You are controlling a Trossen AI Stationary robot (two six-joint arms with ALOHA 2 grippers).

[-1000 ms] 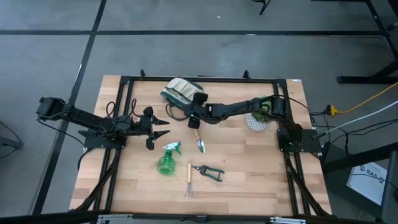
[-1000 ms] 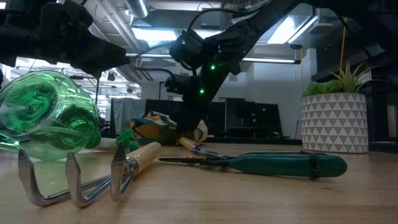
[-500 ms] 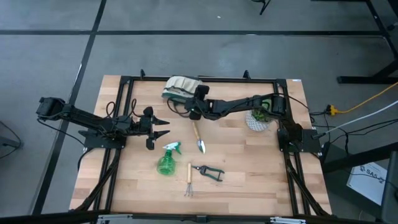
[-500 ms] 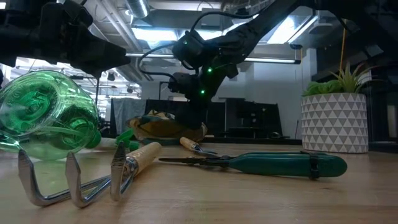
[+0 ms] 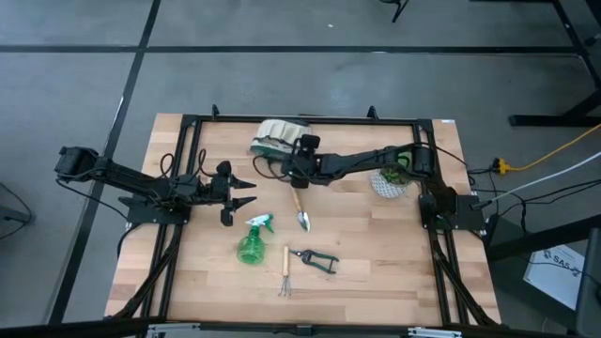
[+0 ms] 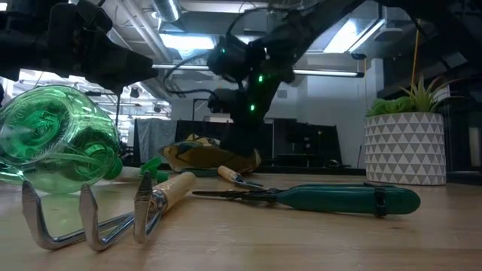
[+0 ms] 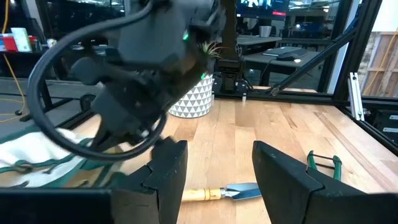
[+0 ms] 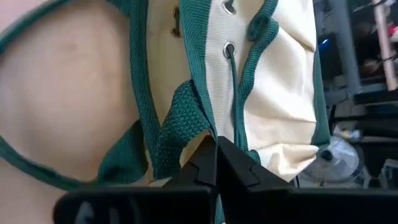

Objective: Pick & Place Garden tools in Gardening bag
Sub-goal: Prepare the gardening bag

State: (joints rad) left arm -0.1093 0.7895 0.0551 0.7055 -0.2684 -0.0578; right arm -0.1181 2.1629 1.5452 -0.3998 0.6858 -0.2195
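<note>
The beige gardening bag [image 5: 278, 135] with green trim lies on its side at the table's far middle. My right gripper [image 8: 216, 149] stands over its near edge, shut on the green trim. The trowel [image 5: 300, 208], green spray bottle [image 5: 251, 241], small rake [image 5: 285, 272] and pruning shears [image 5: 315, 260] lie flat on the wood in the middle and nearer me. My left gripper [image 5: 246, 192] hovers open left of the trowel, holding nothing. My right gripper pinches the bag's green trim [image 8: 186, 121] at the rim between its two fingertips. The fingers come from above, slanting down. One layer or several, I cannot tell. The bag stays slumped on the table [image 6: 202, 154].
A potted plant in a white patterned pot [image 5: 389, 178] stands at the far right, under my right arm. A black frame [image 5: 188, 122] runs round the tabletop. Bare wood lies to the right of the tools.
My right gripper has moved only a little, at the bag's near edge, and has shut there. The bag has turned and shifted slightly right. The tools lie where they were.
</note>
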